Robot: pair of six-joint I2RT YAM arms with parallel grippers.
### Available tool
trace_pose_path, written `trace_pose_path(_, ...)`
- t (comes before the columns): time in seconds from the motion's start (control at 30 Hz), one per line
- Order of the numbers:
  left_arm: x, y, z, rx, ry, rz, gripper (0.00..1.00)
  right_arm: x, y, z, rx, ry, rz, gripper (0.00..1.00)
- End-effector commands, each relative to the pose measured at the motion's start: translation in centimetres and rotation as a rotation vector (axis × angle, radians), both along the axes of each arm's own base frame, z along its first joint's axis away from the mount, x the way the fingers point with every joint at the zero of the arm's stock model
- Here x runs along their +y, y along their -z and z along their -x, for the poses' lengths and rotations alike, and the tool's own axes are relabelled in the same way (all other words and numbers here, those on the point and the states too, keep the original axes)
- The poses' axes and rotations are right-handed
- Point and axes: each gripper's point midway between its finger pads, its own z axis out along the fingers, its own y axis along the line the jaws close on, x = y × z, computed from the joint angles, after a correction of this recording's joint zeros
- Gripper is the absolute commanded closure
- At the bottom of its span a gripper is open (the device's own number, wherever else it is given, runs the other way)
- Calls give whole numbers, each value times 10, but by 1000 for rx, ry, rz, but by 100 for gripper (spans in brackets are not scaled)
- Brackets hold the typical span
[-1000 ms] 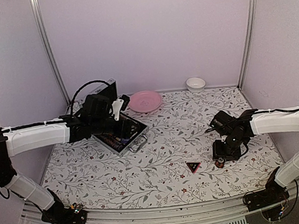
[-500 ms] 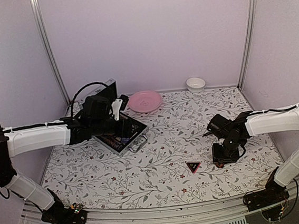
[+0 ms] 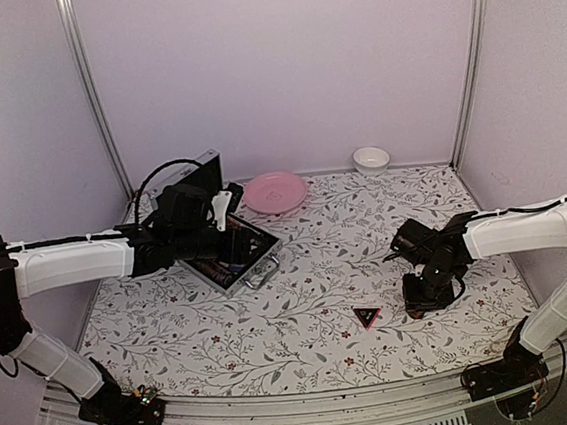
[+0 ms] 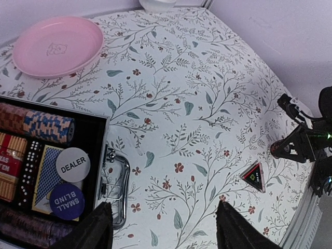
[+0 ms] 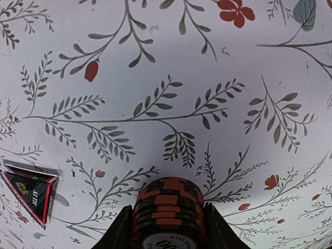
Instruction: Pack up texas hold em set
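The silver case [image 3: 230, 260] lies open at the back left, lid up. In the left wrist view its black lining [image 4: 96, 136] holds chip rows, cards, dice and the DEALER button [image 4: 72, 164], and its metal handle [image 4: 117, 181] faces the table. My left gripper [image 4: 165, 220] hovers open beside that handle with nothing between its fingers. At the right, my right gripper [image 3: 427, 297] points down at the table. It is shut on a red-and-black chip stack [image 5: 167, 203], one finger pressed to each side. The black-and-red triangle [image 3: 366, 315] lies just left of it.
A pink plate [image 3: 274, 191] sits behind the case and a small white bowl [image 3: 371, 158] stands at the back wall. Purple walls with metal posts enclose the flowered table [image 3: 309, 270].
The right gripper's jaws have closed in onto the chip stack and the arm has shifted slightly left. The left arm has barely moved.
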Motion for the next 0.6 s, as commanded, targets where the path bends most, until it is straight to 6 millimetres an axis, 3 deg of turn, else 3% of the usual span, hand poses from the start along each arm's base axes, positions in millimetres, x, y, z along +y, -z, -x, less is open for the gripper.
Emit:
trace_pose_path(0.0, -5, -5, 3, -9, 1, 37, 32, -3, -12, -4, -24, -28, 35, 70)
trace_pose_path(0.27, -10, -10, 10, 49, -11, 149, 33, 10, -45, -19, -70, -101, 25, 73)
trace_pose_path(0.43, -17, -9, 19, 146, -14, 253, 33, 42, -61, -30, -125, -193, -48, 74)
trace_pose_path(0.57, -30, -5, 35, 297, 23, 381, 34, 84, -67, -37, -168, -310, -112, 74)
